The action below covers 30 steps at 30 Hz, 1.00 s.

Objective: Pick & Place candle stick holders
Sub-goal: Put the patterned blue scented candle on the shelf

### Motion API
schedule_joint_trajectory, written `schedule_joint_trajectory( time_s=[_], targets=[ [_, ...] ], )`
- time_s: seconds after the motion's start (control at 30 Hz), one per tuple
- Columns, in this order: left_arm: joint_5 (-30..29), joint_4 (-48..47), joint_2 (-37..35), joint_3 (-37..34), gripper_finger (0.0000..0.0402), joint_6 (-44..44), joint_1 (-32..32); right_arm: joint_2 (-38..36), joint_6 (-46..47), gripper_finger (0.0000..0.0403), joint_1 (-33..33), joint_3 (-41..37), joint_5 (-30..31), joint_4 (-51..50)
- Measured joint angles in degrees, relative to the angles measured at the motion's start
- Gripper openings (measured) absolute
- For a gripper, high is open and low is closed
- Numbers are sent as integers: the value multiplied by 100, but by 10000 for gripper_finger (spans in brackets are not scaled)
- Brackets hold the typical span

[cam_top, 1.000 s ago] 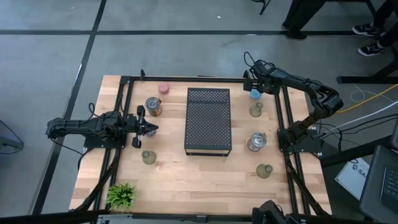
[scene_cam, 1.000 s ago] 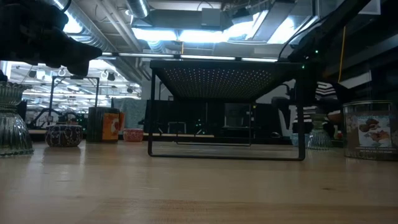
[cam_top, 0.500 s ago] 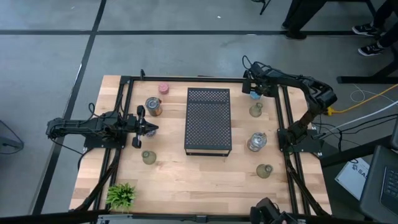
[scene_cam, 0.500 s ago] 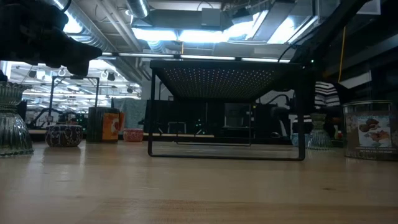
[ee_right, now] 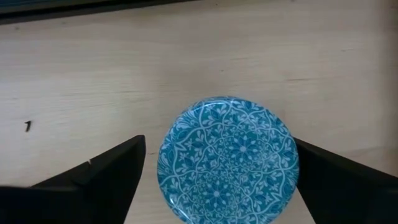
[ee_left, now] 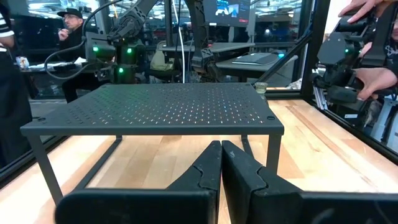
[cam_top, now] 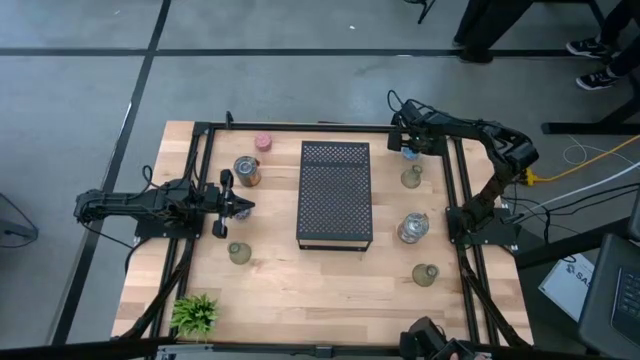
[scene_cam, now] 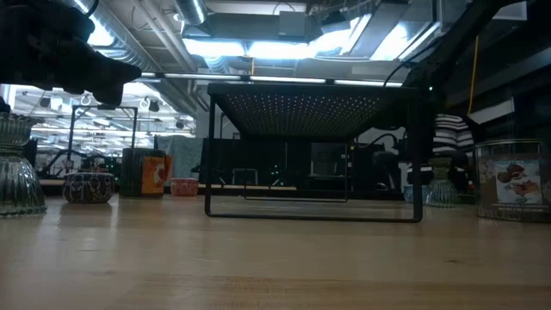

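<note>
Blue, flower-patterned and round, the small candle stick holder (ee_right: pixel 227 160) is seen directly under the right gripper (ee_right: pixel 219 149), whose jaws are spread, one dark finger (ee_right: pixel 112 171) on each side of it. A strip of bare wood is visible beside that finger, while the other finger sits almost against the rim. From that uneven straddle, a one-sided push is judged the main risk: the holder could be slid or tipped before both pads bite, and a smooth rounded wall could be squeezed out of the grip.

Taking the black perforated rectangular tray (cam_top: pixel 335 195) as the dial's centre in the high view, the holder is placed at about one o'clock, close to the wooden table's (cam_top: pixel 300 290) far edge and the black frame rail (cam_top: pixel 458 180). Little room is left there, so a lift straight up is judged safer than any sideways sweep. An olive-green cup-like holder (cam_top: pixel 411 177) stands near, at two o'clock, and could be clipped. A clear glass holder (cam_top: pixel 413 228) lies further off at four o'clock.

Open room is found above the tray top. Farthest away, at nine o'clock, the left gripper (ee_left: pixel 221 149) waits with jaws pressed together, holding nothing.
</note>
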Motion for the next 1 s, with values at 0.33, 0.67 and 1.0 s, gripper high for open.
schedule_joint_trajectory(
  time_s=[0.33,0.67,1.0],
  targets=[
    [0,0,0,0,6,2,2,0,-1,307,24,0,0,-2],
    [2,0,2,2,6,0,2,-161,-10,306,122,18,-101,-129],
    [2,0,0,1,6,2,2,-302,-604,305,139,976,-106,-1286]
  ],
)
